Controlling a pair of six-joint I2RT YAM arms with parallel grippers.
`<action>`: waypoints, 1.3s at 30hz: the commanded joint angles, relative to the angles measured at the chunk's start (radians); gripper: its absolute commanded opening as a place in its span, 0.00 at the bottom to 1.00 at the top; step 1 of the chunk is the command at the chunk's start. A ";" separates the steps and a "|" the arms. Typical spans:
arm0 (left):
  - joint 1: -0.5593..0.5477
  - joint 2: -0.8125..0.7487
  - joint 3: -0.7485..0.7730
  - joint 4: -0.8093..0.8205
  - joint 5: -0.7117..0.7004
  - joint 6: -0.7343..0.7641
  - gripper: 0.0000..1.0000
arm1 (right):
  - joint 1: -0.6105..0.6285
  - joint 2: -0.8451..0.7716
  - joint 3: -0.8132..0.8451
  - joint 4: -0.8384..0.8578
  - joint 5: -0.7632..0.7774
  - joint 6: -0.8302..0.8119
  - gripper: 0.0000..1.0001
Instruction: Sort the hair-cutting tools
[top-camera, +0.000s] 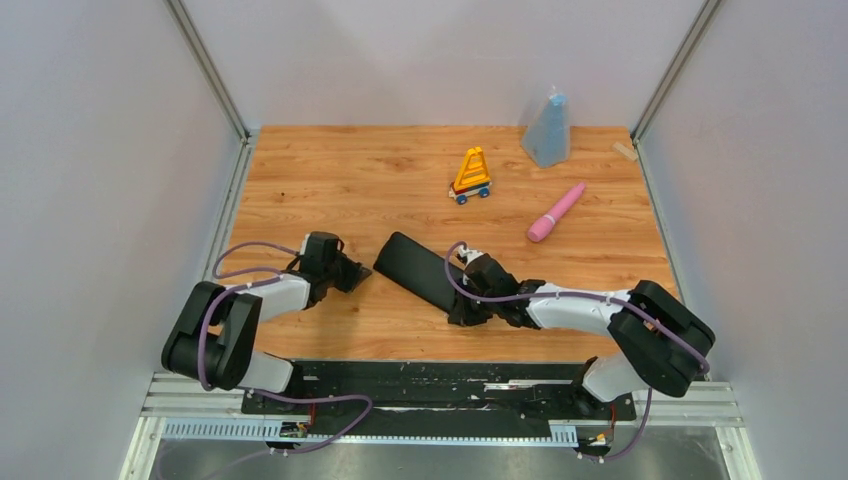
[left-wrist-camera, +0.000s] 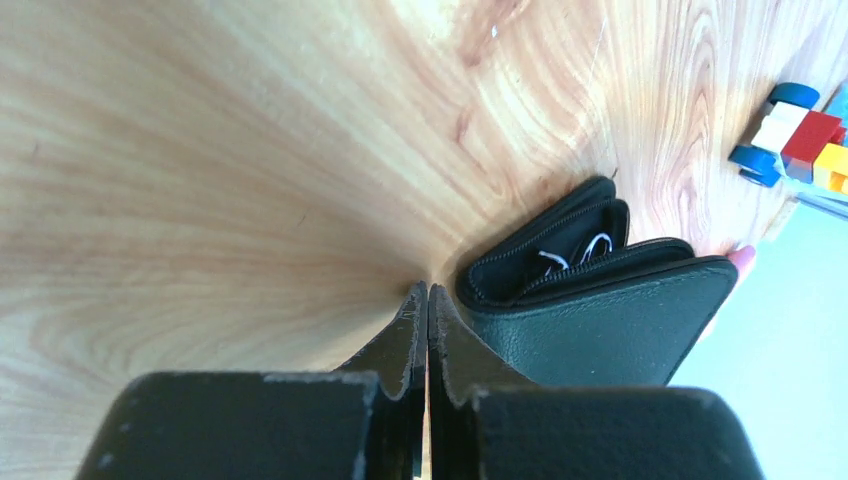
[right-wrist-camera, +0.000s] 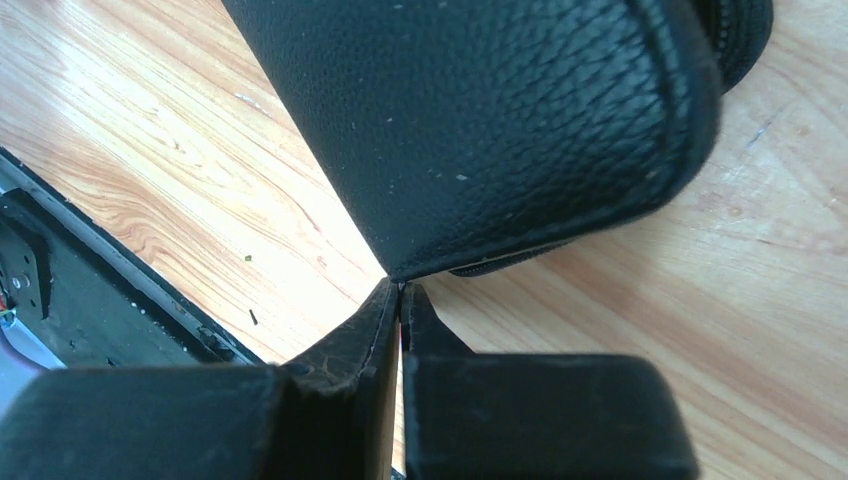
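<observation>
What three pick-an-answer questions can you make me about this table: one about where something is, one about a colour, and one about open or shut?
1. Where does the pink wand lie?
A) to the right of the yellow toy
B) on top of the toy
C) against the left wall

2. What colour is the case in the middle of the table?
A) red
B) black
C) green

3. How is the left gripper?
A) wide open
B) shut
C) holding the wand

Answers:
1. A, because from above the wand lies on the wood to the right of the toy, apart from it.
2. B, because the case looks black in all three views.
3. B, because the left wrist view shows its two fingers pressed together with nothing between them.
</observation>
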 joint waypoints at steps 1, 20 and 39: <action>0.027 0.052 0.057 -0.060 -0.005 0.131 0.00 | -0.002 0.044 -0.002 -0.174 0.064 -0.028 0.00; -0.193 -0.139 -0.081 0.219 0.147 0.019 1.00 | -0.001 0.094 0.276 -0.062 -0.186 -0.029 0.00; -0.298 0.272 -0.082 0.719 0.092 -0.174 0.32 | 0.001 0.022 0.204 -0.113 -0.179 -0.039 0.00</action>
